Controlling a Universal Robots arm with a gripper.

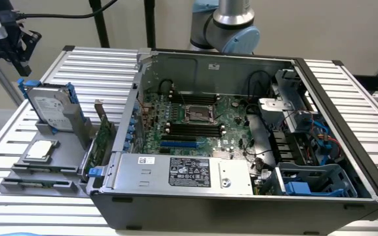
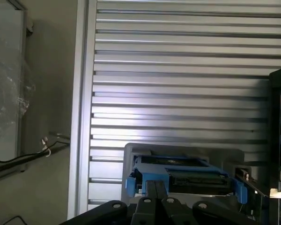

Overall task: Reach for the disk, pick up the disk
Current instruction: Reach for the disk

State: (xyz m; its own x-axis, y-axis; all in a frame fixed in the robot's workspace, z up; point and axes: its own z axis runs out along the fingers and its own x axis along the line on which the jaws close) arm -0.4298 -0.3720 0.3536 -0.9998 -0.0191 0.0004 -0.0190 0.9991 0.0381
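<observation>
Jaws shut tight on the black metal gripper: nothing held, nothing touched. Clear of its tips stands the flat silver-grey disk, white-labelled and blue-railed, upright on edge in a grey moulded rack. A small square silver chip lies flat lower in that rack, beside the open black computer case on the ribbed aluminium table.

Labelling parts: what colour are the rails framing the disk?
Blue; the disk shows best in the exterior view.
</observation>
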